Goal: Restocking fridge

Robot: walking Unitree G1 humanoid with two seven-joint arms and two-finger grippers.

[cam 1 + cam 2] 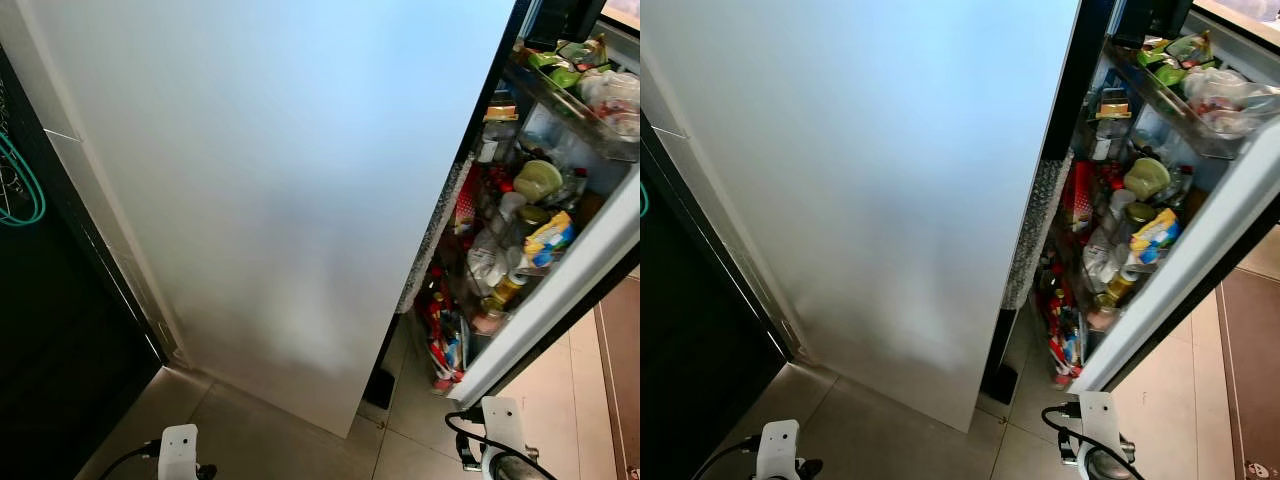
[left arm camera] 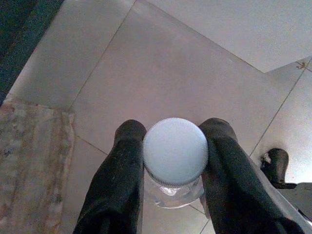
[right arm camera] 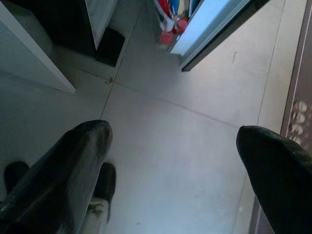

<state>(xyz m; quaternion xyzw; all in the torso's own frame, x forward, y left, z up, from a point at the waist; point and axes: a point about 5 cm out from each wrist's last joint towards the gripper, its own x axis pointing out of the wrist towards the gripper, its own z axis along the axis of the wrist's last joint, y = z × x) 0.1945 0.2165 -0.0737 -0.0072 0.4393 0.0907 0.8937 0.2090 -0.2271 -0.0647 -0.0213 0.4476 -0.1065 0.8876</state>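
We stand before the tall white fridge [image 1: 270, 200], its open door [image 1: 560, 290] packed with jars and packets. Our left gripper [image 2: 173, 161] hangs low over the pale floor tiles [image 2: 161, 63], its two black fingers [image 2: 122, 175] clamped either side of a clear jar with a round white lid [image 2: 175, 151]. Our right gripper [image 3: 170, 161] hangs wide and empty, the door's foot just ahead of it. We judge the carrying step underway; next, the jar needs lifting toward a door shelf [image 1: 570, 100] with room.
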